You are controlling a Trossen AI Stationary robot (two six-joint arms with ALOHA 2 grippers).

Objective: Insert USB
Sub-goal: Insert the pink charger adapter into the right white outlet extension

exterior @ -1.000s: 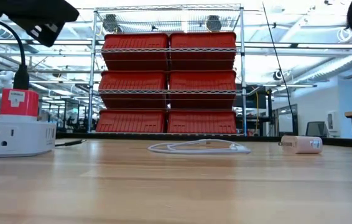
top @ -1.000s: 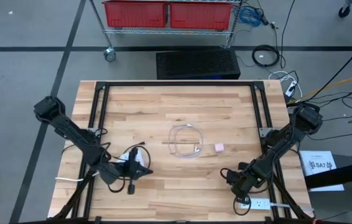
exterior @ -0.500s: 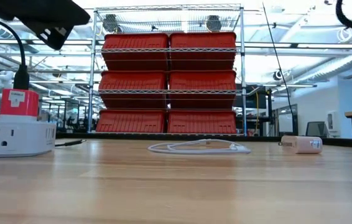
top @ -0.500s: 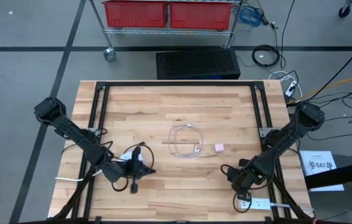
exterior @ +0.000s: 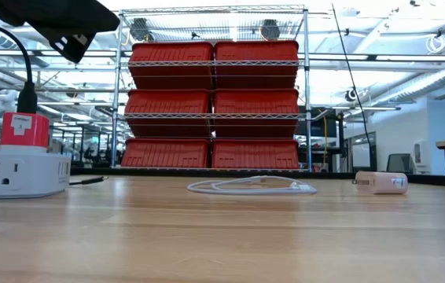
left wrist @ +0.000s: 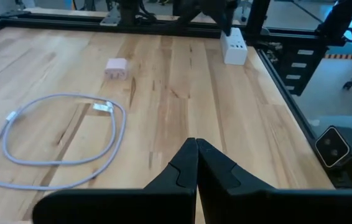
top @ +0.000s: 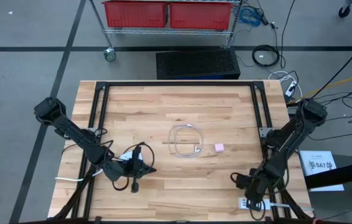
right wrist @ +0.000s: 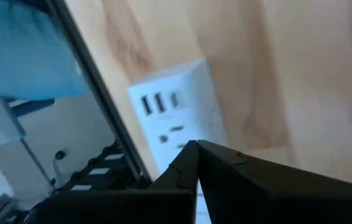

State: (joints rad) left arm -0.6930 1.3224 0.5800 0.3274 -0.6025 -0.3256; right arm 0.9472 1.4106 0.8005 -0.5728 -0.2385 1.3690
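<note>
Near the front right corner of the table, I see my right gripper (top: 255, 188) with its fingers pressed together and nothing between them, hanging just above the white power strip (top: 255, 203). Its wrist camera looks straight at the strip's (right wrist: 176, 112) row of small ports. Over on the front left, my left gripper (top: 140, 169) is also pinched shut and empty, well above the wood (top: 182, 106), pointing toward the middle. Ahead of it lies the white cable (left wrist: 55, 140), coiled in a loose loop at the table's centre, with its plug ends resting on the wood. Just beside the loop, on the right-arm side and not touching it, sits the small pink charger block (top: 219, 147).
</note>
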